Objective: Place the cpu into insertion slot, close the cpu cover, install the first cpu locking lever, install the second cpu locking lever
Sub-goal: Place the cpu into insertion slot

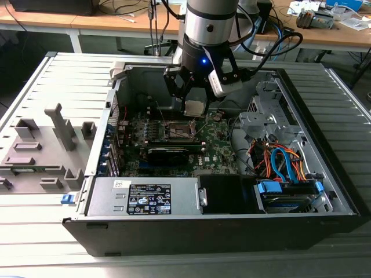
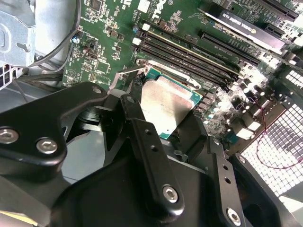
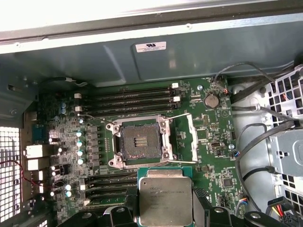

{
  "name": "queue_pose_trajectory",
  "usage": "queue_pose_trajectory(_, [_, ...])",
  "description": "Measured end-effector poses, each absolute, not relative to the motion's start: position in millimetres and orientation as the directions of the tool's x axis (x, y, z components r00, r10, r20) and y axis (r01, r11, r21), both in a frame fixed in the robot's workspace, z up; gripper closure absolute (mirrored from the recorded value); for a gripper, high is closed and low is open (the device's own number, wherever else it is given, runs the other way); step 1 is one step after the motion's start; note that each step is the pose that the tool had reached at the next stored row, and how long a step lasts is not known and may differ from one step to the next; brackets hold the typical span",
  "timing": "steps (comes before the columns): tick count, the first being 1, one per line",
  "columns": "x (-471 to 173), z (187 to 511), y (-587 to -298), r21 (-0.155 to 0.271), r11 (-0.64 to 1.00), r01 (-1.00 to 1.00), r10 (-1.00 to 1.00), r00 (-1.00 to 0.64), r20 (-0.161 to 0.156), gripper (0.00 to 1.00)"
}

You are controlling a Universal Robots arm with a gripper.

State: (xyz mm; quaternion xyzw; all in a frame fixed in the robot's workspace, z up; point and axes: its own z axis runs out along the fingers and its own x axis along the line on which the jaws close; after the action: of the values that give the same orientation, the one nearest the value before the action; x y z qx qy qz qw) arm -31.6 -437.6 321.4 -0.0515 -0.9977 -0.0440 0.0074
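End effector: the end effector is clenched on the cpu, which is gripped by two opposite edges.
Where the cpu is: it is held up in the air inside the open computer case, above the motherboard. It is near the insertion slot and apart from it. It is not right over the slot.
Insertion slot: nothing is seen in it.
Cpu cover: the cpu cover is swung open and lies just beside the slot.
Step in hand: the first one, it is judged, as the cpu is not yet placed.
What is called for: the cpu likely has to be lined up flat and square with the slot and set down softly.
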Motion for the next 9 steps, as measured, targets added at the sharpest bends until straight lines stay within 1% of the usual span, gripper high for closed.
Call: queue_pose_trajectory(9, [-31.6, 321.4, -437.6, 0.087, 0.989, 0.118, 0.117, -0.993, 0.019, 0.45])
